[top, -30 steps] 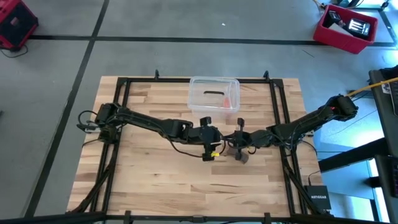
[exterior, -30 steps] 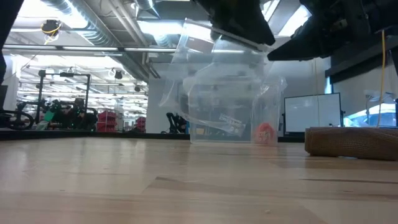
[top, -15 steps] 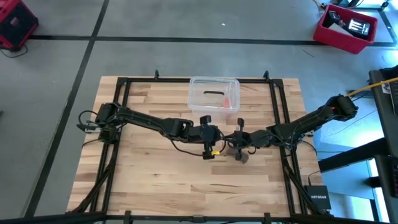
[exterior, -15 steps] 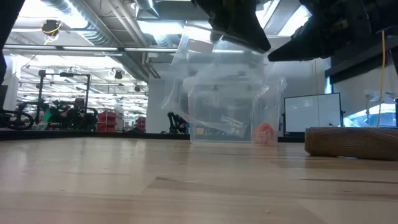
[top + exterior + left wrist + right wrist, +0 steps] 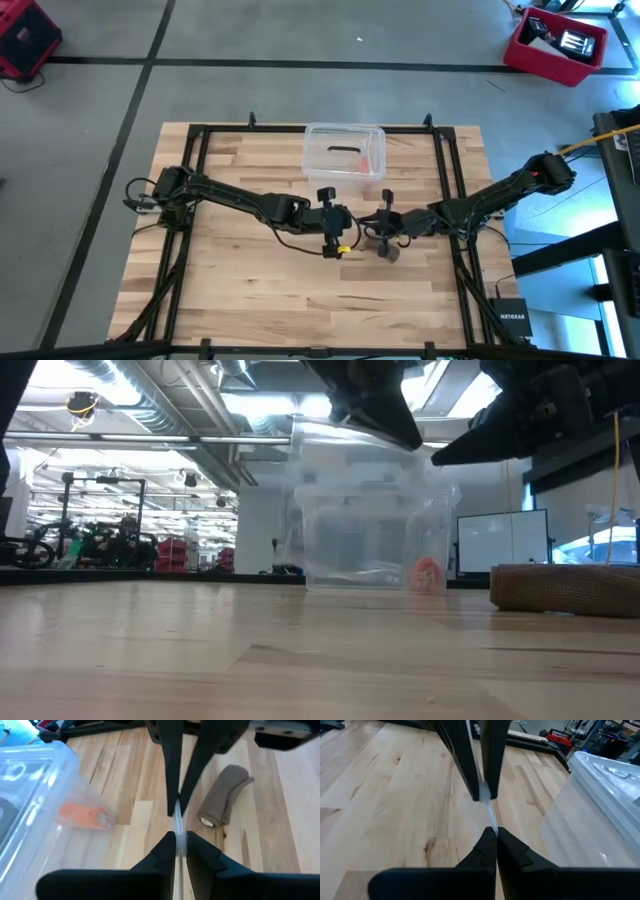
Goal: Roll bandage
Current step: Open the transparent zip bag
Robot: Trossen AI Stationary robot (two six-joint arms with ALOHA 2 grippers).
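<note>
My desk (image 5: 230, 270) is a pale butcher-block top with a black frame running round it, sitting on a grey concrete floor crossed by dark lines. I can see a red bin (image 5: 556, 45) off the far right corner and another red case (image 5: 25, 40) at the far left. Looking level across the wood, the room behind is a big workshop with ceiling ducts, strip lights and racks of gear.

Toward the far edge, near the middle, stands the clear plastic box (image 5: 344, 152). Inside it I make out an orange item (image 5: 82, 815) and a dark piece, though I cannot tell what either is.

Both arms meet above the middle of the desk, just in front of the box. My left gripper (image 5: 178, 845) has its jaws pinched together on a thin clear plastic bag (image 5: 177, 822), seen edge-on. My right gripper (image 5: 491, 834) faces it with jaws pressed together on the same clear film.

The bandage (image 5: 222, 802) lies as a small brown roll on the wood, just beside and below the right gripper, untouched by either arm.
</note>
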